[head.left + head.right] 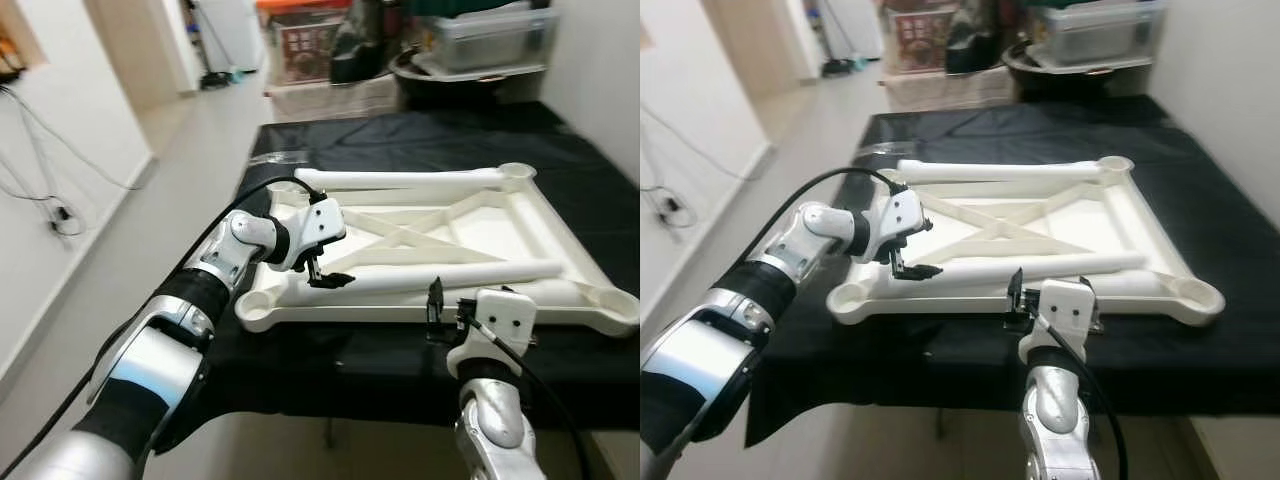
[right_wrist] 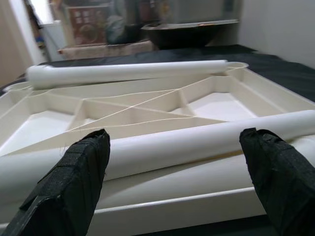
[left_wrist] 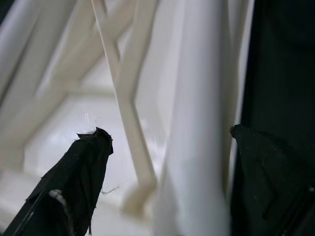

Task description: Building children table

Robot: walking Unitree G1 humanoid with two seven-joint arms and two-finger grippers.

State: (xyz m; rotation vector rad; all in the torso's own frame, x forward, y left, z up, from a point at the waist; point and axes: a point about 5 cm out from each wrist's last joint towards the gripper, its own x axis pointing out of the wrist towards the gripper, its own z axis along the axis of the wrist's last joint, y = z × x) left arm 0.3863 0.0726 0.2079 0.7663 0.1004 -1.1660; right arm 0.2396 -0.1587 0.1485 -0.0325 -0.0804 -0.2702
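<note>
An upturned white plastic table top (image 1: 562, 228) with cross ribs lies on a black cloth. Three white tube legs rest on it: one along the far rim (image 1: 400, 180), two across the near side (image 1: 450, 275). My left gripper (image 1: 325, 274) hangs over the left end of a near leg, open. In the left wrist view that leg (image 3: 197, 147) runs between the fingers (image 3: 83, 172), nearer one finger than the other. My right gripper (image 1: 450, 305) stands open at the top's front rim. The right wrist view looks across the near legs (image 2: 197, 142) between spread fingers (image 2: 74, 182).
The black cloth (image 1: 600, 170) covers a low platform whose front edge is just below my arms. A dark basin (image 1: 450, 75) and a clear storage box (image 1: 490, 35) stand beyond the far end. Bare floor (image 1: 190, 170) runs along the left, with cables (image 1: 50, 200) on the wall.
</note>
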